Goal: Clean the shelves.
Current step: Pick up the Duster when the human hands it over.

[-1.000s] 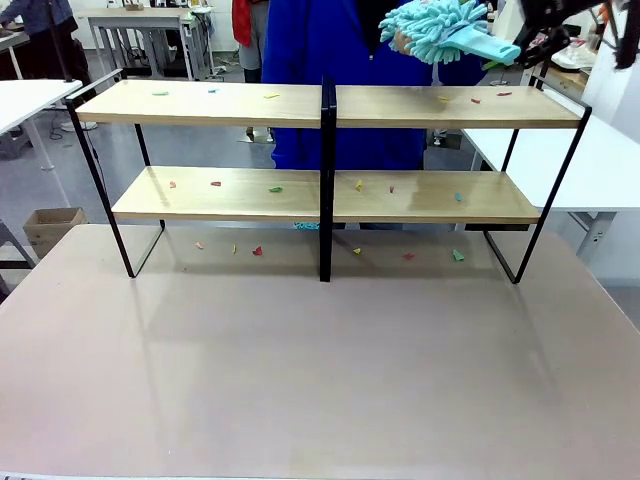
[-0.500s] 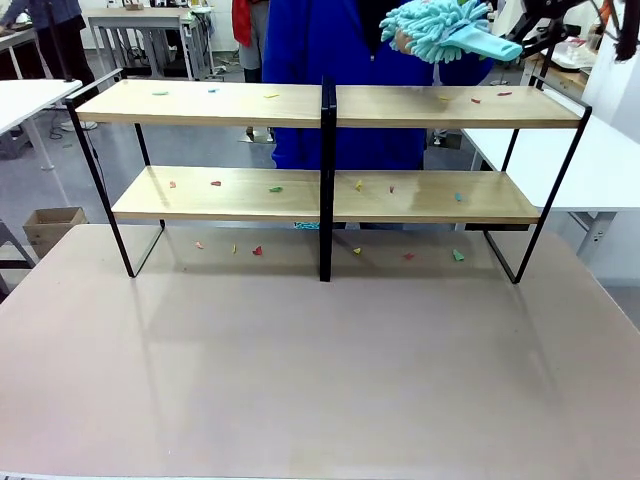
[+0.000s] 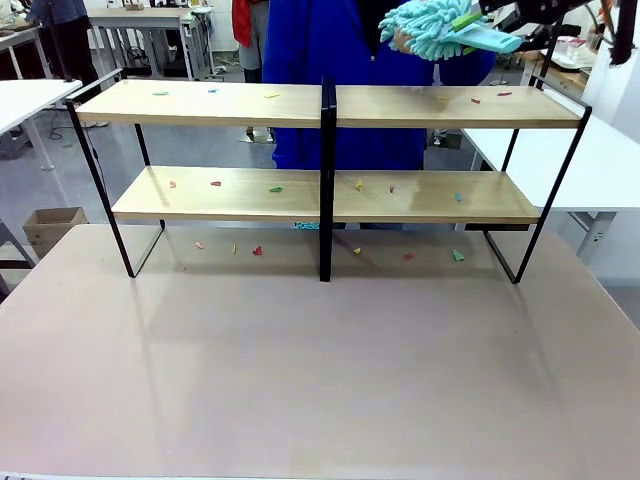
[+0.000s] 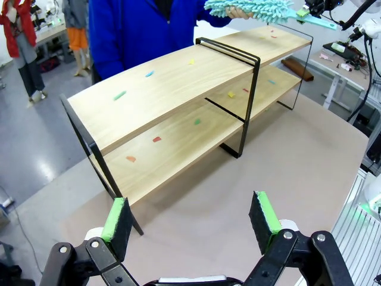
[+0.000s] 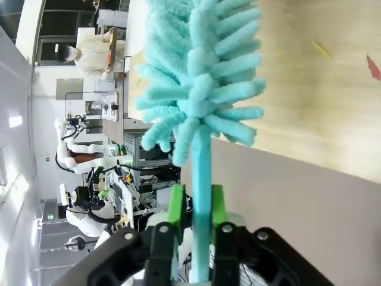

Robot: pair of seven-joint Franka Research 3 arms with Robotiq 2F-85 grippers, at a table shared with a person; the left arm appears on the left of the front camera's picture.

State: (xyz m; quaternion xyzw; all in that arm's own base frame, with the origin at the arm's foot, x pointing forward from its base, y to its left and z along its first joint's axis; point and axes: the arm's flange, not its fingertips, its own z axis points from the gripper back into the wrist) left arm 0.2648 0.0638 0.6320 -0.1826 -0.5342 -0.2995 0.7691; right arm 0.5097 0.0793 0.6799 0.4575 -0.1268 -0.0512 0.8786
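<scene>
The shelves point(image 3: 330, 105) stand across the far half of the beige table, four light-wood boards in two black frames side by side, strewn with small coloured scraps point(image 3: 275, 188). Above their right end hangs a teal fluffy duster point(image 3: 432, 25). My right gripper point(image 3: 470, 20) is shut on the duster's flat handle point(image 5: 200, 179), green pads on either side. A person's hand point(image 3: 400, 40) touches the fluffy head from behind. The left wrist view looks down on the shelves point(image 4: 178, 89) from their left end, and my left gripper point(image 4: 190, 217) hangs open over the tabletop, holding nothing.
A person in a blue top point(image 3: 330, 40) stands behind the shelves. More scraps point(image 3: 258, 251) lie on the beige tabletop point(image 3: 320, 370) under the rack. White tables point(image 3: 600, 160) flank both sides, and a cardboard box point(image 3: 52, 225) sits on the floor at left.
My right gripper moved left from beyond the handle's end onto the duster's handle and shut on it. The duster has barely shifted.
</scene>
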